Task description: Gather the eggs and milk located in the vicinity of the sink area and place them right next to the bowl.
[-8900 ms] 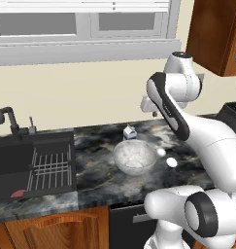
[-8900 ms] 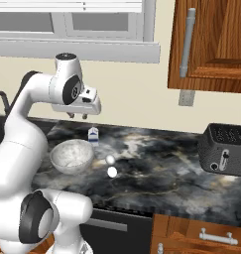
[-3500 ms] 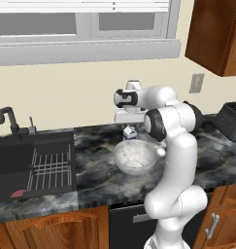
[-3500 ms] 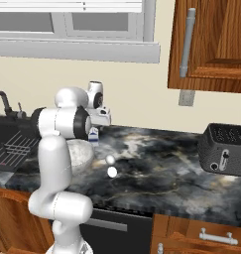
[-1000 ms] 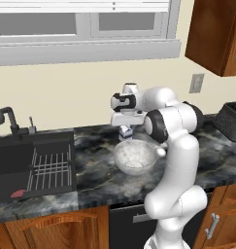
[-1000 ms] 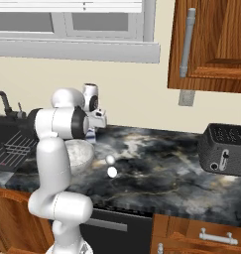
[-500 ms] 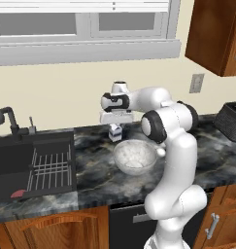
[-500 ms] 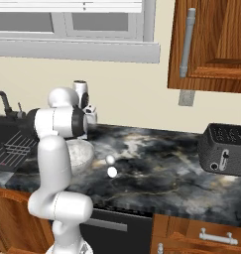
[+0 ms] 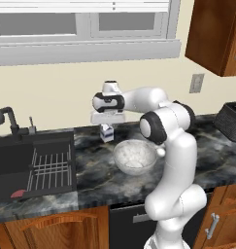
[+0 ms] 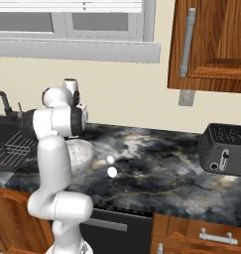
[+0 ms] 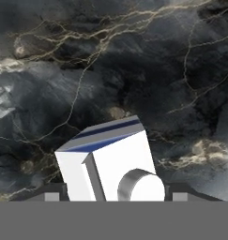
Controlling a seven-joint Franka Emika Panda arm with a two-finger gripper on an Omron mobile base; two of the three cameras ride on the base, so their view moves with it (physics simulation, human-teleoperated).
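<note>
Hand [image 9: 108,125] gripping milk [image 9: 107,133], behind bowl [image 9: 134,156]

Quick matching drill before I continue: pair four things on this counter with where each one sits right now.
Things:
1. milk
2. bowl
3. eggs
4. toaster

Places:
A. far end of the counter, under the wooden cabinet
B. held in the gripper, behind the bowl
C. on the dark counter between the bowl and the toaster
D. mid-counter, beside the sink

Pairs: 1-B, 2-D, 3-C, 4-A
</note>
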